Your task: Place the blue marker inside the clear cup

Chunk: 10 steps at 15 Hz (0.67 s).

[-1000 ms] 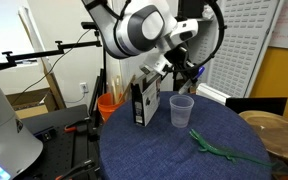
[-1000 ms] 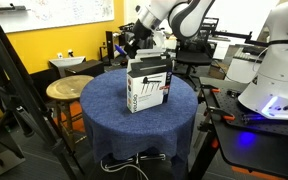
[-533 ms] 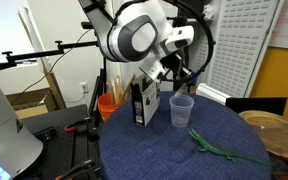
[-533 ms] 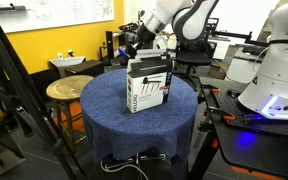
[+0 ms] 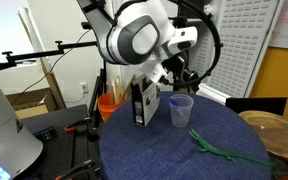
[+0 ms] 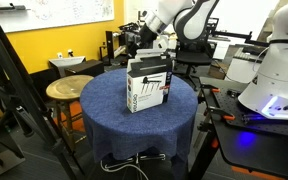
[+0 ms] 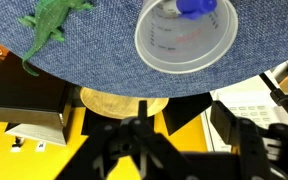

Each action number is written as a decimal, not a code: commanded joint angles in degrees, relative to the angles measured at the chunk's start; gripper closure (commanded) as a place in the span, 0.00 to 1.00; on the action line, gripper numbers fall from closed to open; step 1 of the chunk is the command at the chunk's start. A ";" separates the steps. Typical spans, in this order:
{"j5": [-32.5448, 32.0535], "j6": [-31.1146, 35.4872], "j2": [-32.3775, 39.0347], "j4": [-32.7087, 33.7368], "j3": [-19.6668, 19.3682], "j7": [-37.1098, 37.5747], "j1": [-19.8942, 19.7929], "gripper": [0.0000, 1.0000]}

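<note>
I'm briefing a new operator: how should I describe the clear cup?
On the round blue-clothed table, look between the black-and-white carton and the green lizard toy. The clear cup stands there upright: the only see-through item, shorter than the carton.

Robotics lab: white robot (image 6: 272, 62), tripod legs (image 6: 11, 95), whiteboard (image 6: 62, 10).
</note>
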 commanded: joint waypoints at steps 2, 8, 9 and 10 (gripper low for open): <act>-3.47 -3.22 -2.64 -1.32 4.39 2.08 -4.68 0.00; -3.50 -3.13 -0.32 -0.06 5.95 1.76 -5.73 0.00; -3.50 -3.13 -0.28 -0.06 5.93 1.76 -5.73 0.00; -3.50 -3.12 -0.26 -0.06 5.92 1.76 -5.73 0.00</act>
